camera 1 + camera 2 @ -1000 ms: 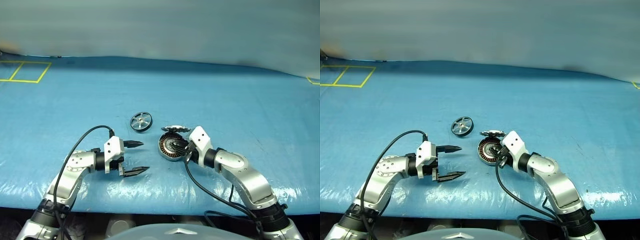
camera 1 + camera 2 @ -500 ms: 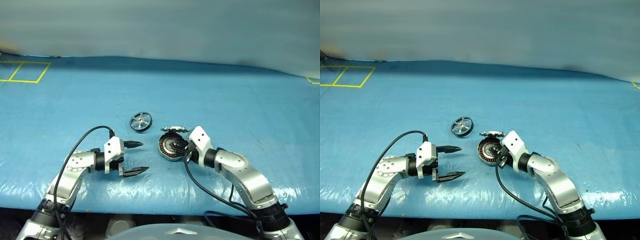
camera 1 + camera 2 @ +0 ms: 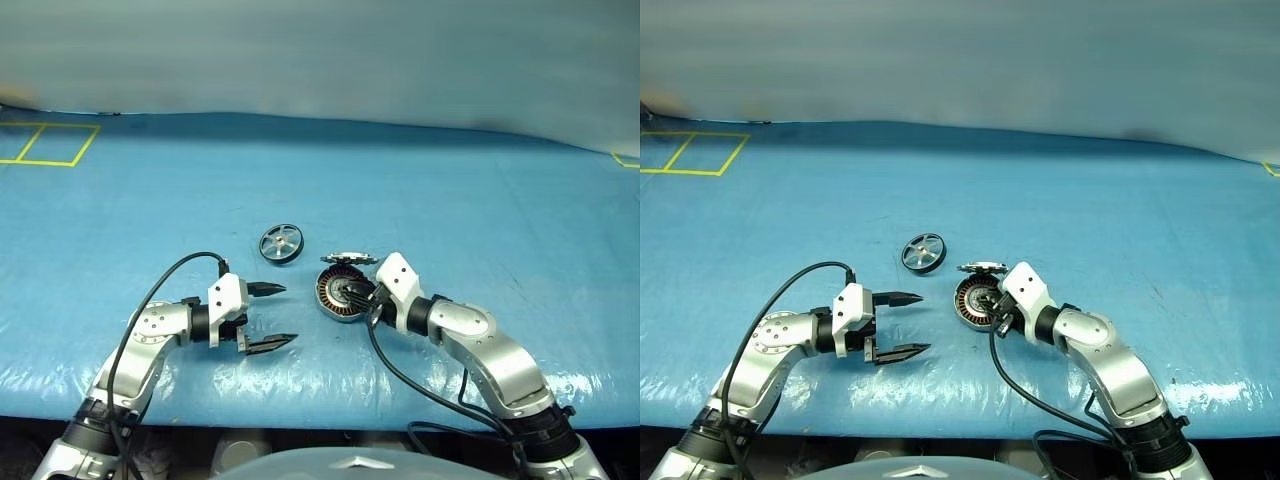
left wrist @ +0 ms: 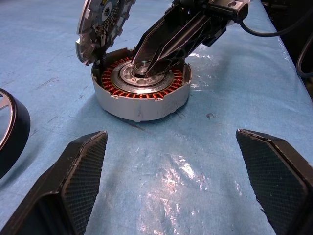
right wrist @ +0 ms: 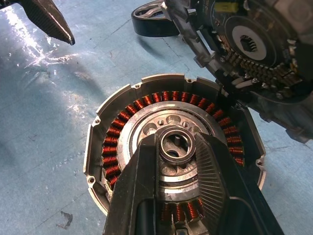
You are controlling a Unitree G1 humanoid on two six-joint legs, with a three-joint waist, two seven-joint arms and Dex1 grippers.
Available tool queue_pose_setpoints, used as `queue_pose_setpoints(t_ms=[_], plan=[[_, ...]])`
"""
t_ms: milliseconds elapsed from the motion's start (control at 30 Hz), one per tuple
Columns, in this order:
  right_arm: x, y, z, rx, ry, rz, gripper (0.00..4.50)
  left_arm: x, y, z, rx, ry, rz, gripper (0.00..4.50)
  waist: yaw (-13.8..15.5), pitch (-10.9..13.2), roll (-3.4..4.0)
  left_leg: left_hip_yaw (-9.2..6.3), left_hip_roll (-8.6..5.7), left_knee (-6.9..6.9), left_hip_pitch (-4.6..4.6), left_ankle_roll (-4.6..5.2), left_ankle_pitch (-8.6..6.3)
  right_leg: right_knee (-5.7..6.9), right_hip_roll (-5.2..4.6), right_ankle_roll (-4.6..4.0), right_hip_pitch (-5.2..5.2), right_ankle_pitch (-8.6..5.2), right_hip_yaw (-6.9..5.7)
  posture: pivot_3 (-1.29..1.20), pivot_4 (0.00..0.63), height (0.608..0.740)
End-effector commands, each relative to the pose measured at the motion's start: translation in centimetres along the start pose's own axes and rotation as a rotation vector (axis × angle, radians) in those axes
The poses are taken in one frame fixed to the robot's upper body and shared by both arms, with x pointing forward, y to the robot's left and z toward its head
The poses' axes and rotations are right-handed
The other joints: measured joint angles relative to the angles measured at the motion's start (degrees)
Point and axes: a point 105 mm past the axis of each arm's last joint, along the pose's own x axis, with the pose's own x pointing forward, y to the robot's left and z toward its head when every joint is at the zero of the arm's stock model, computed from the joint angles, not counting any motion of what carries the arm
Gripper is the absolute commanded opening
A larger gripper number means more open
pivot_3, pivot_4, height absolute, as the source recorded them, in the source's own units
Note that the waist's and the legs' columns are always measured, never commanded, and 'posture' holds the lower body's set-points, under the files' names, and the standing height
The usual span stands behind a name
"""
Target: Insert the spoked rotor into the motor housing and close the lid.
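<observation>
Resting on the blue-covered bench (image 3: 480, 200), the motor housing (image 3: 337, 295) sits open side up, its ring of copper windings exposed. The right gripper (image 5: 177, 147) reaches into the housing's centre, and its fingers (image 5: 142, 181) are nearly closed, pinching a small silver ring (image 5: 176, 143) at the central hub. The lid (image 3: 351, 258) stands tilted on edge, leaning at the far rim of the housing with its inner face toward the windings; whether it touches the rim cannot be confirmed. The spoked rotor (image 3: 281, 243) lies flat on the bench, apart from the housing, beyond and to its left. The left gripper (image 3: 272, 316) hovers just left of the housing, pointing toward it, with its fingers (image 4: 80, 176) spread wide and holding nothing. A black cable (image 3: 165, 285) loops over the left arm. Yellow tape lines (image 3: 48, 145) mark the far left corner of the bench.
</observation>
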Motion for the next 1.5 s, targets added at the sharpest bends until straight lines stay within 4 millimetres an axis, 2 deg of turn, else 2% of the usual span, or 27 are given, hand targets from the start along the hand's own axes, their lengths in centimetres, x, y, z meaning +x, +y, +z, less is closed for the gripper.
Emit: queue_pose_setpoints(t_ms=[33, 300, 933, 1500], plan=[[-0.3, -0.1, 1.3, -0.04, -0.039, -0.01, 0.7, -0.1, 0.0, 0.3, 0.025, -0.009, -0.005, 4.5, 0.01, 0.0, 0.0, 0.0, 0.0, 0.0, 0.0, 0.0, 0.0, 0.0, 0.0, 0.0, 0.0, 0.0, 0.0, 0.0, 0.15, 0.74], [-0.5, -0.2, 1.8, -0.058, -0.053, -0.015, 0.7, 0.0, 0.0, 0.2, 0.024, -0.006, -0.003, 4.5, 0.0, 0.01, 0.01, 0.0, 0.0, -0.02, -0.03, 0.0, 0.0, 0.0, 0.0, 0.0, -0.04, 0.0, 0.0, 0.0, 0.15, 0.74], [0.2, 0.6, 1.3, -0.058, -0.033, 0.021, 0.7, 0.1, 0.0, -0.1, 0.023, -0.002, -0.004, 4.5, -0.03, 0.01, 0.01, 0.0, 0.0, -0.02, -0.03, 0.0, 0.0, 0.0, 0.0, -0.01, -0.04, 0.0, 0.0, 0.0, 0.15, 0.74], [0.1, -0.1, 0.9, -0.065, -0.014, -0.015, 0.7, 0.1, 0.0, -0.3, 0.023, 0.003, -0.001, 4.5, -0.02, 0.01, 0.01, 0.0, 0.0, -0.02, -0.03, 0.0, 0.0, 0.0, 0.0, -0.01, -0.04, 0.0, 0.0, 0.0, 0.15, 0.74]])
